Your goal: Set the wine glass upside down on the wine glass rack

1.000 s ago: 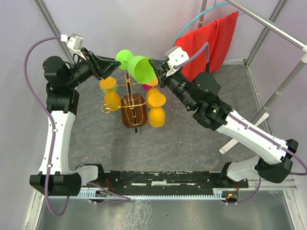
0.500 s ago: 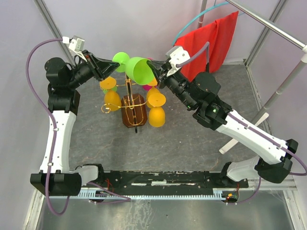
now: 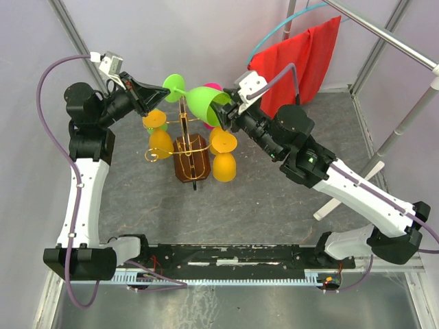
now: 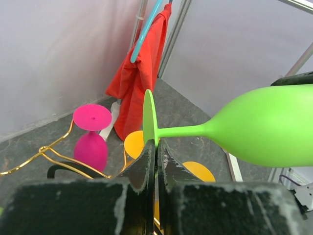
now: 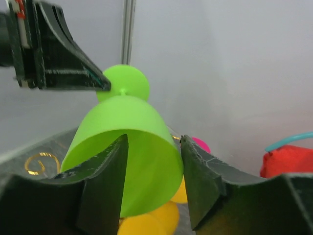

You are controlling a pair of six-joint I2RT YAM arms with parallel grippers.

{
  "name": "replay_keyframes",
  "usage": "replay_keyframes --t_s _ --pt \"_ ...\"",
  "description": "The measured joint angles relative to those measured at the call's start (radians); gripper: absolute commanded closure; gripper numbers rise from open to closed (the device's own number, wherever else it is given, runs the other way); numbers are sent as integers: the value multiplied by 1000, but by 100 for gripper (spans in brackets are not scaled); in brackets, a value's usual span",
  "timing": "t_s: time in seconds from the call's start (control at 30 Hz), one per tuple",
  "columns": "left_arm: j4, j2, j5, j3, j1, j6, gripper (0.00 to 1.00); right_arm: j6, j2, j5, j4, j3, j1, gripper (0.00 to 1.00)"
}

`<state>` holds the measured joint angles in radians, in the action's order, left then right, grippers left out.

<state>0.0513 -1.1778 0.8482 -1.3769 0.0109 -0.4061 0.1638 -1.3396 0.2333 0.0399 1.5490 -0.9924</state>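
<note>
The green wine glass [image 3: 202, 103] lies on its side in the air, stretched between the two claws. Its round foot is nipped edge-on in the tips of the left claw [image 3: 164, 88], which is closed tight on it, and its stem and bowl run off sideways, to the right across that claw's tips. The bowl's mouth faces the right claw [image 3: 225, 108], whose jaws stand parted with one side of the rim between them; whether either finger touches the bowl I cannot tell. Below both claws the wine glass rack [image 3: 191, 161] stands on the desk [image 3: 274, 205], its gold wire arms carrying orange glasses [image 3: 224, 164] hung upside down. A pink glass [image 4: 91, 147] hangs beyond and below the left claw. A red cloth [image 3: 305, 58] hangs behind the right claw.
</note>
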Motion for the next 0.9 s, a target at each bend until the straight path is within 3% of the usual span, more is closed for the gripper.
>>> replay_keyframes --t_s 0.3,0.53,0.67,0.9 --pt "31 -29 -39 -103 -2 122 97 48 116 36 -315 -13 0 24" --pt "63 -43 -24 -156 -2 266 97 61 161 72 -587 161 0 22" --pt "115 -43 16 -161 -7 378 97 61 103 70 -674 338 0 22" --pt "206 -17 41 -159 -96 603 97 45 -138 -33 -718 633 0 26"
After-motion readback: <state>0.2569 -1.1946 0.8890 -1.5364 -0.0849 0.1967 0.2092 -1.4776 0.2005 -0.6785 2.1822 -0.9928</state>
